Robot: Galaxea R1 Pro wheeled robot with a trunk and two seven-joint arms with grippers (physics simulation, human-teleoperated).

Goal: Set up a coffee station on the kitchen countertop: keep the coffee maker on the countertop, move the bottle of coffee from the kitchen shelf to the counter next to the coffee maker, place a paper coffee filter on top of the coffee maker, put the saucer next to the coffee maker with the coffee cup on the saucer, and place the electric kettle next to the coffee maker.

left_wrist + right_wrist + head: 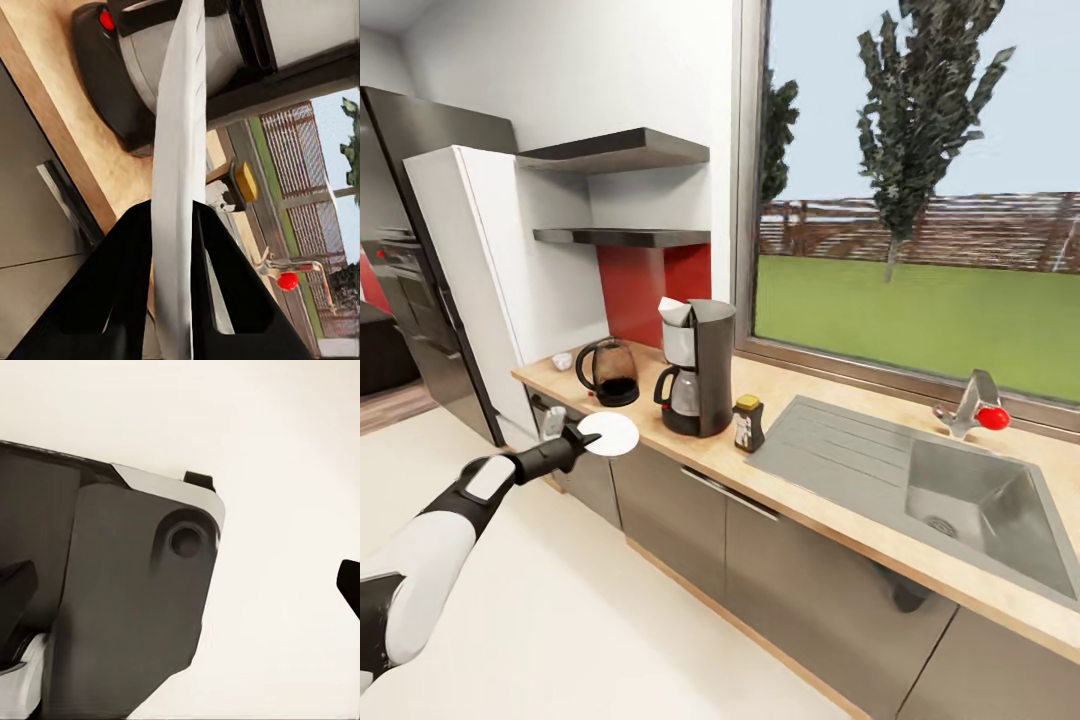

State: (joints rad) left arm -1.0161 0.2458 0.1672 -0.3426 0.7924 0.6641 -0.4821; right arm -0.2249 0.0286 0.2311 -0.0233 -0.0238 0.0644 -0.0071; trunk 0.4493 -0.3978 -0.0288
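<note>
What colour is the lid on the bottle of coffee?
Yellow-gold. The bottle of coffee shows its lid best in the left wrist view.

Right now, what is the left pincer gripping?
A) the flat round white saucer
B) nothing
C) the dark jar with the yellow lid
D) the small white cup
A: the left pincer is shut on the flat round white saucer, seen edge-on between its fingers.

Head camera overlooks the kitchen countertop; left wrist camera views that countertop close-up.
</note>
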